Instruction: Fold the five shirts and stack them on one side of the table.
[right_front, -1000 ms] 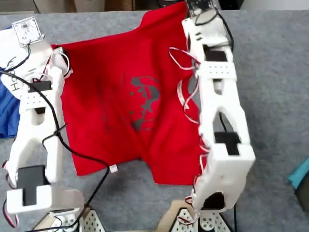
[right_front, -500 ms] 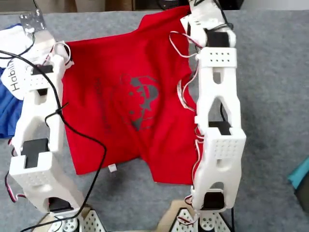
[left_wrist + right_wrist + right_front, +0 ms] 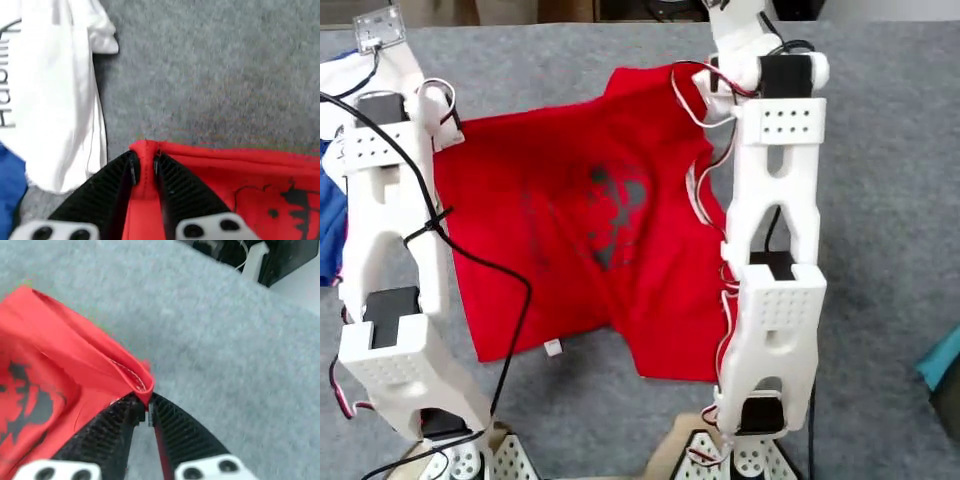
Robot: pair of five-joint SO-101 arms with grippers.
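Both my arms have drawn back from the top of the high view, and the red shirt (image 3: 580,230) has shifted with them: its upper right corner no longer reaches the frame's top edge.

My left pincer (image 3: 145,161) is pressed together on a fold of red cloth at the shirt's upper left corner. My right pincer (image 3: 145,409) pinches the hemmed edge at the upper right corner. I hold the two far corners this way, I judge, so the shirt can be drawn out flat and even before the first fold; one grip alone would only skew it. Whether those corners are raised off the table or sliding along it, I can't quite tell from above.

Between my arms the shirt lies spread across the middle of the grey table (image 3: 890,200), with a dark print in its centre facing up. It is creased, and its lower hem is uneven, with a step near the bottom centre and a small white tag (image 3: 552,348) just beside the hem.

At the upper left, just beside my left pincer, a white shirt (image 3: 50,100) lies with a blue shirt (image 3: 7,175) beneath its edge. Both are unfolded. A teal object (image 3: 942,365) sits at the right edge.
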